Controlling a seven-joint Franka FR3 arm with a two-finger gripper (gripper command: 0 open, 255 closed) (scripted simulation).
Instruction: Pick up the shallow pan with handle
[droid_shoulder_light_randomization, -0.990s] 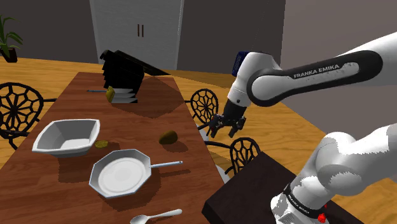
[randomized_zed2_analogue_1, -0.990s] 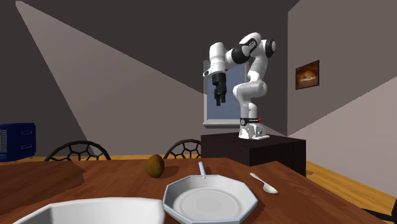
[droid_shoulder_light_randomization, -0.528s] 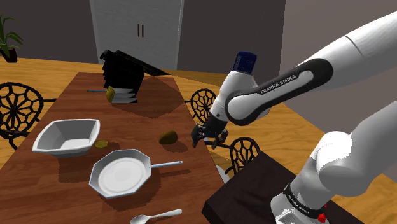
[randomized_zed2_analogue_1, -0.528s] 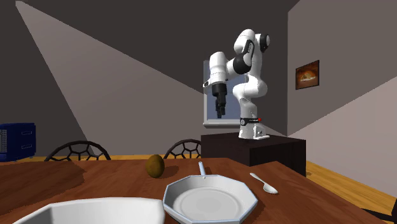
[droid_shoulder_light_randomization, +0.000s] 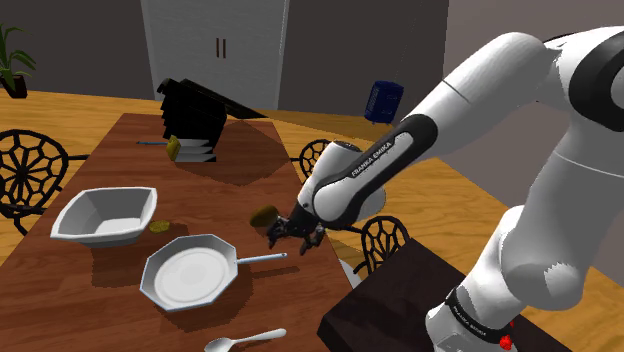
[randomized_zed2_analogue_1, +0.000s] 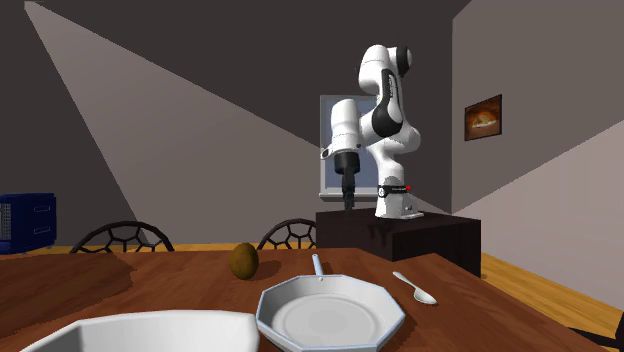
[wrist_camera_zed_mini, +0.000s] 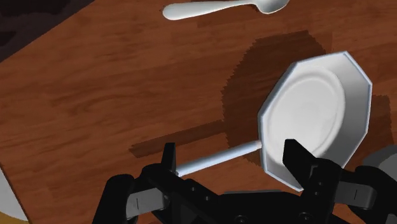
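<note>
Wrist view: one pan (wrist_camera_zed_mini: 318, 108), one spoon (wrist_camera_zed_mini: 216, 7)

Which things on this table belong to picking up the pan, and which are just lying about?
Job in hand: white shallow pan, its handle, the open hand.
Lying about: spoon, square bowl, brown round thing, black block.

Found the black gripper (droid_shoulder_light_randomization: 292, 238) low over the wooden table (droid_shoulder_light_randomization: 250, 170), near the handle tip of the white octagonal pan (droid_shoulder_light_randomization: 188, 275) and off to the side of a brown round fruit (droid_shoulder_light_randomization: 265, 214).
</note>
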